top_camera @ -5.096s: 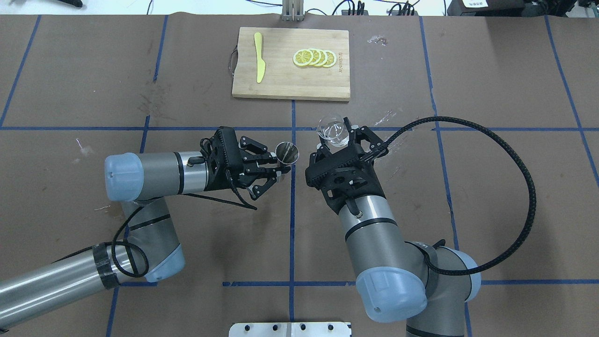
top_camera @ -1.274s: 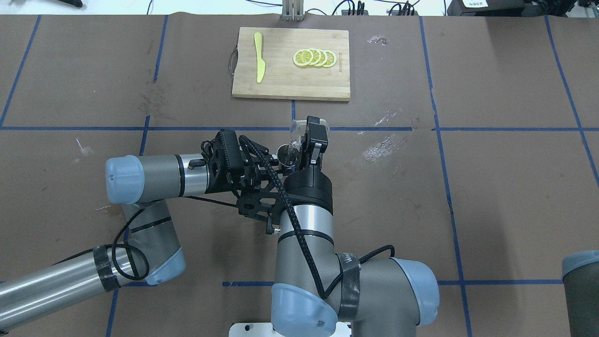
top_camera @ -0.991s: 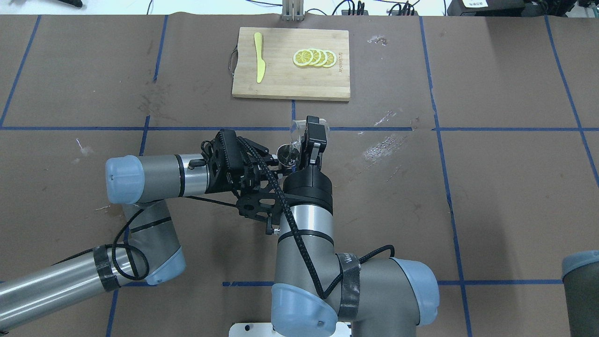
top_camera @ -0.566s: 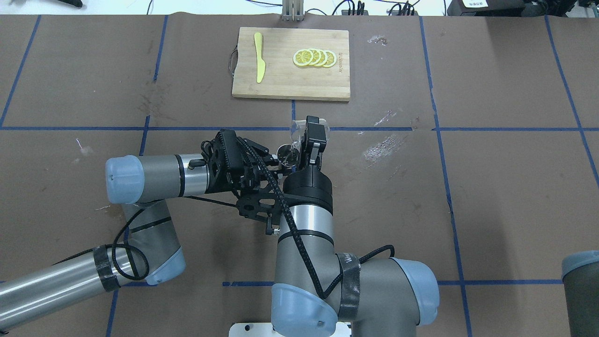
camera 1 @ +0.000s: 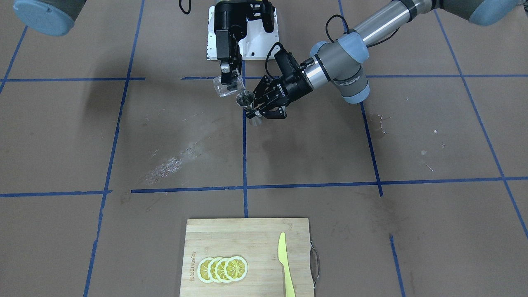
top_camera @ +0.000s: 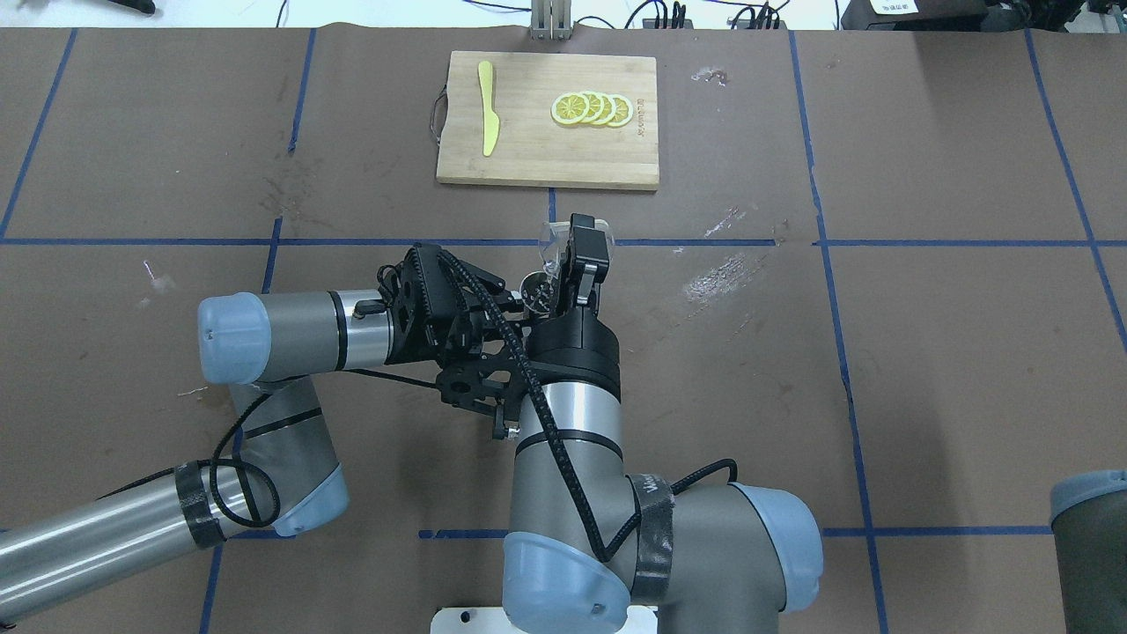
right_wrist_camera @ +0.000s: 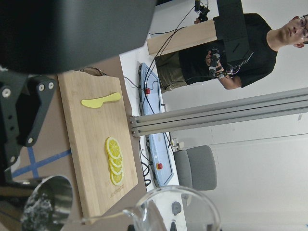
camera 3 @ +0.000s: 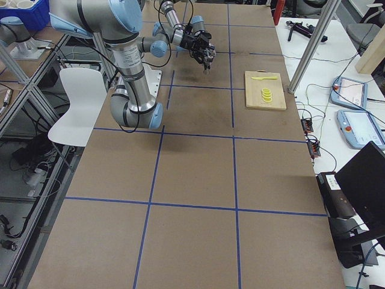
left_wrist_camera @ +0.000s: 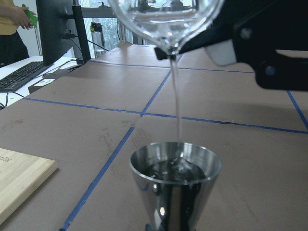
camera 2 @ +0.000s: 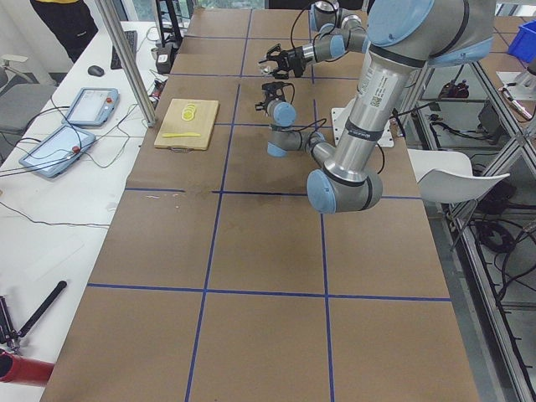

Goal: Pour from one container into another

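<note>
The clear glass cup (camera 1: pixel 225 87) is tipped over the steel jigger (camera 1: pixel 246 101), and my right gripper (camera 1: pixel 230 80) is shut on it. In the left wrist view a thin stream runs from the cup's lip (left_wrist_camera: pixel 166 29) into the jigger (left_wrist_camera: pixel 175 180), which holds liquid. My left gripper (camera 1: pixel 250 108) is shut on the jigger's waist and holds it upright above the table. From overhead the cup (top_camera: pixel 549 246) sits just beyond the jigger (top_camera: pixel 534 286), with the right gripper (top_camera: pixel 574 257) above the left gripper (top_camera: pixel 518 308). The right wrist view shows the cup's rim (right_wrist_camera: pixel 178 207) and the jigger (right_wrist_camera: pixel 48 202).
A wooden cutting board (top_camera: pixel 528 158) lies at the far side of the table with lemon slices (top_camera: pixel 592 108) and a yellow knife (top_camera: pixel 487 106) on it. Blue tape lines cross the brown table cover. A person (right_wrist_camera: pixel 236 43) stands beyond the table's far edge.
The right arm swung left from beside the jigger to over it and tipped the cup. In the last second the cup has tilted a little further; the left arm has stayed still.
</note>
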Controlling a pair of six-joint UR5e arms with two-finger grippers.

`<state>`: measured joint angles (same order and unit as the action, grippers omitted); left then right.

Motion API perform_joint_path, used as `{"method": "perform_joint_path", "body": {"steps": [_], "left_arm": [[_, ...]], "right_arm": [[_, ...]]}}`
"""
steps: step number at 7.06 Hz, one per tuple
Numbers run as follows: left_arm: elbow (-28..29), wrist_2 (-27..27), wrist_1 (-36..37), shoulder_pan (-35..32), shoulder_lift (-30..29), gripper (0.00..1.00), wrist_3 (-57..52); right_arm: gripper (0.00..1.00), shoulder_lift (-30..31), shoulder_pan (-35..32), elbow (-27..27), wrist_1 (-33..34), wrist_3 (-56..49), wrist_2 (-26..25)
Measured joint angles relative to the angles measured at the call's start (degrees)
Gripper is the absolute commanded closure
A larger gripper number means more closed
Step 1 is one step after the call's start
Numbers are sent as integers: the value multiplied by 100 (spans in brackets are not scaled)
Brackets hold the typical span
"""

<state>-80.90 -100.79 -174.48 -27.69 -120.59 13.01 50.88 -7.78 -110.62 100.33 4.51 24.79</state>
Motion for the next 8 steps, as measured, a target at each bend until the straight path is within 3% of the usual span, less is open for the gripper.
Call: {"method": "perform_joint_path", "body": {"steps": [2,5,8], "left_arm": [[-3,4,-8,6,0,100,0],[-8,2,-29,9,8,100,2],[-30,-2,-49,1,48,100,17]], "right_arm": [[100,-48,-45,-29,-267,72,69],[100,-20,-281,-46,-1230,440,574],[100,456,-744,-265,-2027,2602,1776]]}}
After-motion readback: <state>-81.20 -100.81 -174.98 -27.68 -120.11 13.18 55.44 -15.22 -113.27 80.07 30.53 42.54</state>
